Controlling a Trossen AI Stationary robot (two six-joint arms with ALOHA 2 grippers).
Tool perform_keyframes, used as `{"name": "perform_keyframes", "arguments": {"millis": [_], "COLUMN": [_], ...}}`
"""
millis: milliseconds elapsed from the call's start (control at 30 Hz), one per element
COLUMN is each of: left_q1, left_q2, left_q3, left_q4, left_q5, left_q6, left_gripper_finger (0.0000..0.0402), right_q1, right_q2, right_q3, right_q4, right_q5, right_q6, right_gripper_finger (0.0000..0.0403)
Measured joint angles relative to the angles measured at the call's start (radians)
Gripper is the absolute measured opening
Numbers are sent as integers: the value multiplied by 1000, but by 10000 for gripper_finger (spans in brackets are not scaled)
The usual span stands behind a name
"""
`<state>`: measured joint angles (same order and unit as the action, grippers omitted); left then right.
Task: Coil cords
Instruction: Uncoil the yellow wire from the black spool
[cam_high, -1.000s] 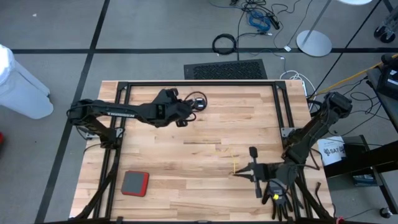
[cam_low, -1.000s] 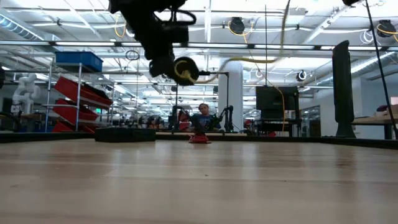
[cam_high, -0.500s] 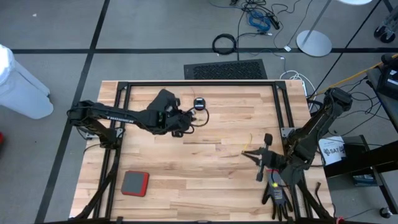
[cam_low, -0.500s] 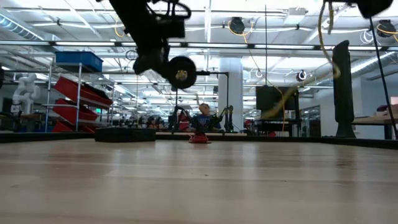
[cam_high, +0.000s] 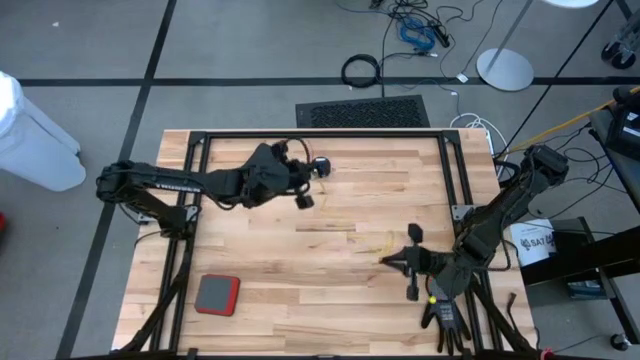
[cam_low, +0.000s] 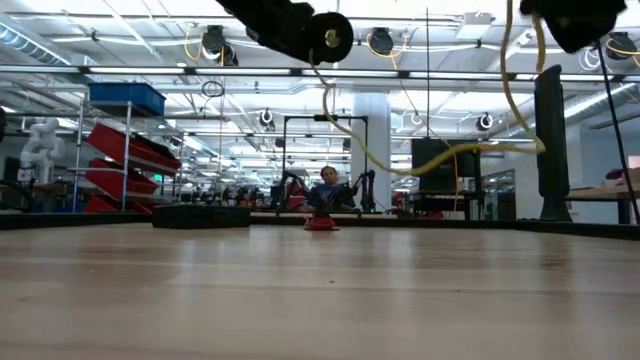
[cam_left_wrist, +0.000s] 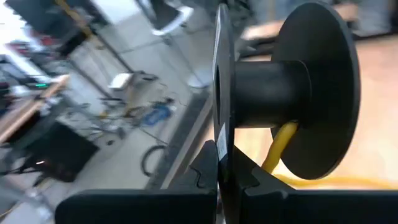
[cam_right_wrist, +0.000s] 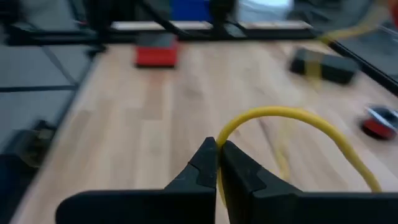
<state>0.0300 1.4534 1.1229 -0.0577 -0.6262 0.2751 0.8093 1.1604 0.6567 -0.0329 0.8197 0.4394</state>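
The left gripper (cam_left_wrist: 227, 177) is clamped on the black reel (cam_left_wrist: 280, 93) at frame centre. The right gripper (cam_right_wrist: 217, 163) pinches the yellow cord (cam_right_wrist: 292, 124) arching to the lower right.

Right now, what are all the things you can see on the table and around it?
black reel: one, black, clamped by its flange in the left gripper, above the table's far middle part
yellow cord: one, yellow, running from the reel to the right gripper, hanging in the air
red pad: one, red with a grey top, near left corner of the table
table: one, light wood
black ring-shaped cable: one, on the floor beyond the table
black floor mat: one, behind the table
left gripper: shut on the reel
right gripper: shut on the yellow cord, near the right side
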Motion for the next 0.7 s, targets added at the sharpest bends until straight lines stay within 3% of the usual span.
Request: {"name": "perform_keyframes", "arguments": {"millis": [133,300,700], "left_q1": [35,52,65], "left_q2": [51,148,337], "left_q3": [0,0,0], "left_q4": [14,-13,2], "left_q5": [-81,-136,-261], "left_q6": [61,148,364], "left_gripper_finger": [0,0,0], "right_q1": [1,32,113], "right_q2": [23,25,-34], "right_q3": [0,0,0], "right_q4": [165,304,475], "right_q5": [-61,-65,9], "right_q6": [-139,-288,-549], "right_gripper_finger": [0,0,0]}}
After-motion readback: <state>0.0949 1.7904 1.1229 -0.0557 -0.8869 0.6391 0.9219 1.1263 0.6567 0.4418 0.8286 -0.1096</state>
